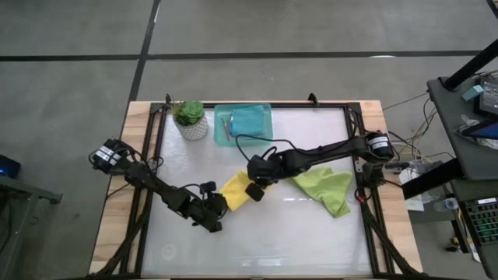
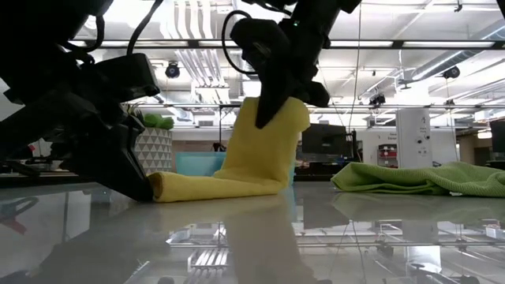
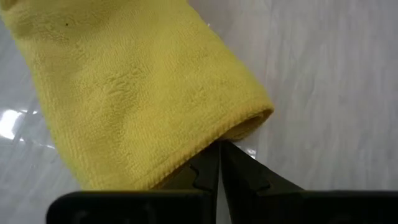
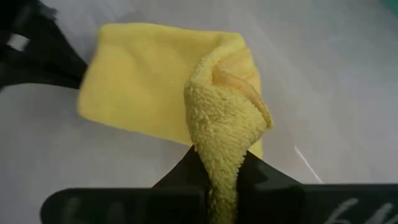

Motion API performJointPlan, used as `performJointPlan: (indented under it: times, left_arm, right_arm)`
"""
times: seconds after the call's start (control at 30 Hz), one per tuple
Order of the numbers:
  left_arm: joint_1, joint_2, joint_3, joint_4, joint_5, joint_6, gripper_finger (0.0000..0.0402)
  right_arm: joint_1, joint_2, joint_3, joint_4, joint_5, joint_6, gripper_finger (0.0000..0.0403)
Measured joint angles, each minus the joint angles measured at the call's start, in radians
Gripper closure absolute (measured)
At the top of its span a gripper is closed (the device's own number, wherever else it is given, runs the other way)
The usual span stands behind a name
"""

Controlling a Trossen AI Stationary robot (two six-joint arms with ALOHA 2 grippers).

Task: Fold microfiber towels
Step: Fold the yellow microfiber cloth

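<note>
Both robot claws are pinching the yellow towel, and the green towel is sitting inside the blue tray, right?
Not quite. The lime green towel lies on the bare table, off the teal tray, as the high view shows. A teal-blue cloth is in the tray. The rest holds: the left gripper and right gripper both pinch the yellow towel.

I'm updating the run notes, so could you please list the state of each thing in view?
yellow towel: one end lifted, the other flat on the table
right gripper: shut on the lifted end
left gripper: shut on the low end
lime green towel: crumpled, lying loose
teal towel: lying in the tray
potted plant: upright
</note>
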Motion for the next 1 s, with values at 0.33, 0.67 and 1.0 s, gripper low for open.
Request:
performJointPlan:
  times: [0.33, 0.67, 1.0]
  left_arm:
    - [0.001, 0.0, -0.001, 0.003, 0.001, 0.0, 0.0396]
    - [0.001, 0.001, -0.001, 0.003, 0.003, 0.003, 0.0396]
    - [0.001, 0.0, -0.001, 0.005, 0.005, 0.017, 0.0396]
  right_arm:
    - [0.012, 0.061, -0.023, 0.17, -0.009, 0.012, 0.0385]
    - [0.018, 0.146, 0.034, 0.248, -0.043, -0.019, 0.0385]
    - [0.017, 0.18, 0.055, 0.267, -0.034, 0.012, 0.0374]
